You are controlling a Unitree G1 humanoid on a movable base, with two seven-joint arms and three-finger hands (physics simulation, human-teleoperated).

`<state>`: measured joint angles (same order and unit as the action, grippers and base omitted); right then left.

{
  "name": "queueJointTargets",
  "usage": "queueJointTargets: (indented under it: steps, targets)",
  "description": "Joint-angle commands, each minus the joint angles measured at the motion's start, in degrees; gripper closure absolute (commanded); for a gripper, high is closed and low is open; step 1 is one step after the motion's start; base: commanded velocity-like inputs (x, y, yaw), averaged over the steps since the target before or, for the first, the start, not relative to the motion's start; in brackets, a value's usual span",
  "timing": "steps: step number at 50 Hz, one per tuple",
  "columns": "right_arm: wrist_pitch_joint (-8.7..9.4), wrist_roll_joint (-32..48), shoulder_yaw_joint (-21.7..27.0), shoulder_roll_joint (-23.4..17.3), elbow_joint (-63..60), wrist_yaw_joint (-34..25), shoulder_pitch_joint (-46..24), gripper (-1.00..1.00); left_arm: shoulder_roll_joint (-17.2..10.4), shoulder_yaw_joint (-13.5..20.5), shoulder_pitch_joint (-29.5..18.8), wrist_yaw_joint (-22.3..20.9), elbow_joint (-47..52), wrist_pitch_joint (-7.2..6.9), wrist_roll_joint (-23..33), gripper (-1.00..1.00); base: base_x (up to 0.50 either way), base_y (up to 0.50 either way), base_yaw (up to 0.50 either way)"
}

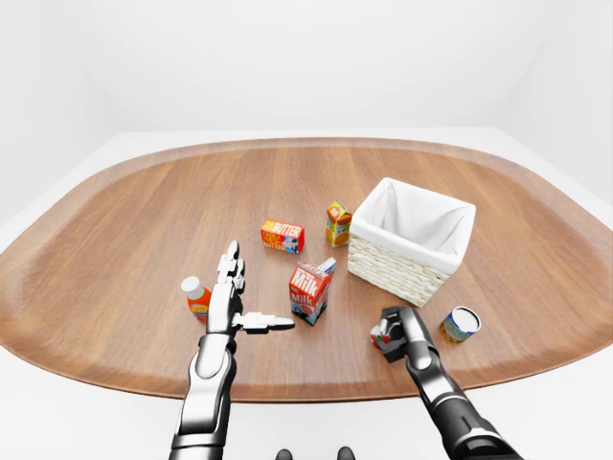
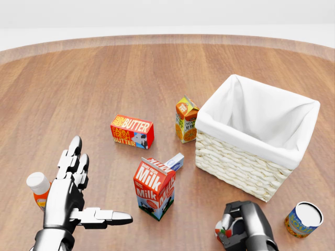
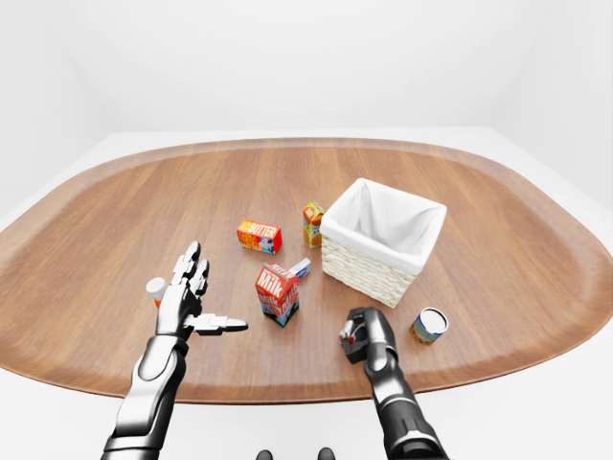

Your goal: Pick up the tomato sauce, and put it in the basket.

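Left-eye view: oval wooden table (image 1: 144, 220), white room. Basket (image 1: 410, 240), wicker with white liner, sits right of centre. Juice carton (image 1: 337, 222) just left of the basket; butter box (image 1: 282, 235) further left. Milk carton (image 1: 309, 293) stands below those, a small blue-white thing lying just behind it. Left hand (image 1: 230, 297) is spread flat, thumb pointing right toward the milk, holding nothing. Orange bottle (image 1: 196, 297) with white cap stands just left of that hand, apart from it. Right hand (image 1: 397, 335) is clenched around a small red-and-white item, the tomato sauce (image 1: 382, 335), low over the table below the basket's near corner. Can (image 1: 461, 324) lies on its side right of the right hand, open end facing up-right.

Head view: closer look. The left hand's fingers (image 2: 73, 157) are straight and parted. The right hand's fingers wrap the sauce, red label peeking out on the left of the fist, at the bottom edge, below the basket and outside it. Can at lower right, near but not touching the fist.

Right-eye view: same layout shifted left; sauce gripped in the right fist, between milk and can.
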<state>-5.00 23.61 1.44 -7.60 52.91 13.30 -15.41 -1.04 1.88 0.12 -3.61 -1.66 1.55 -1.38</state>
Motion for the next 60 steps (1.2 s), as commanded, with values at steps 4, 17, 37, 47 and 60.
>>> queueJointTargets:
  steps: [4,17,37,47,60]
  targets:
    - [0.00,1.3,-0.6,1.8,-22.7,-5.8,9.1,1.00,0.0,0.0,-0.1,-0.1,-0.4,0.23,0.0,-1.00,0.00,0.00,0.00]
    - [0.00,3.5,-1.4,3.7,-40.0,-10.6,15.9,1.00,0.0,0.0,-0.1,-0.2,-0.3,0.16,-0.1,-1.00,0.00,0.00,0.00]
    - [2.95,5.1,-2.9,5.4,-67.4,-17.7,29.2,1.00,0.0,0.0,0.3,-0.1,0.7,-0.86,-0.3,-1.00,0.00,0.00,0.00]
    - [6.41,5.7,-1.9,5.6,-76.7,-20.4,30.4,1.00,0.0,0.1,0.0,0.1,0.2,-0.59,-0.3,-1.00,0.00,0.00,0.00]
    - [10.00,7.9,-2.2,6.2,-86.3,-24.3,29.9,1.00,0.0,0.2,-0.2,0.2,-0.2,-0.73,-0.4,-1.00,0.00,0.00,0.00]
